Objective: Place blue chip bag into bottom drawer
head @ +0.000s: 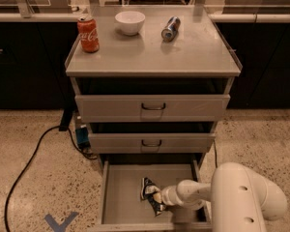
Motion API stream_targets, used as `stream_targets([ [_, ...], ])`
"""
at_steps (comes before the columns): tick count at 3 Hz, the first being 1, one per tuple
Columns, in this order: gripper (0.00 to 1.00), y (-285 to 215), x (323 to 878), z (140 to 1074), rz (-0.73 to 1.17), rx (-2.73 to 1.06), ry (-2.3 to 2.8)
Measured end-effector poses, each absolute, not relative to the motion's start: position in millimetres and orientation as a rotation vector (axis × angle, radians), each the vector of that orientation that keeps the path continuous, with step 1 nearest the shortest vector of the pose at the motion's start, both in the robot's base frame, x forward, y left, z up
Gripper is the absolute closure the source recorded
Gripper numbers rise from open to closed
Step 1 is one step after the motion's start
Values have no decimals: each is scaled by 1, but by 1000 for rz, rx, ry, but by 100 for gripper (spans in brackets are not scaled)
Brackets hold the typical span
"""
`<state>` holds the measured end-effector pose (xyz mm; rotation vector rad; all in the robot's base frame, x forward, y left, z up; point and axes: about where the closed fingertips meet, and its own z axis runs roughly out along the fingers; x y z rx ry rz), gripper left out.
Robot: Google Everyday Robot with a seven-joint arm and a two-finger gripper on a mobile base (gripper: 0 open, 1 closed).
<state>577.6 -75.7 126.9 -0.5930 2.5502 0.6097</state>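
Note:
The bottom drawer (121,197) is pulled open at the foot of the grey cabinet. The blue chip bag (149,189), crumpled dark blue foil with white patches, lies inside it, near the drawer's middle. My gripper (157,198) reaches in from the right on the white arm (241,202) and is at the bag, low inside the drawer. The bag touches the gripper's tip.
On the cabinet top (150,57) stand a red cola can (88,34), a white bowl (130,21) and a dark blue drink can (170,28) lying on its side. The two upper drawers (152,108) are slightly open. A black cable (29,163) and blue floor tape (60,223) lie left.

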Motion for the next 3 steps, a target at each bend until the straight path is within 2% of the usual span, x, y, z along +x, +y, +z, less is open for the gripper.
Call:
stream_targets([
  [1,11,-76,578,127,610,-593,2550],
  [2,0,-76,578,127,610,-593,2550],
  [3,0,-76,578,127,610,-593,2550],
])
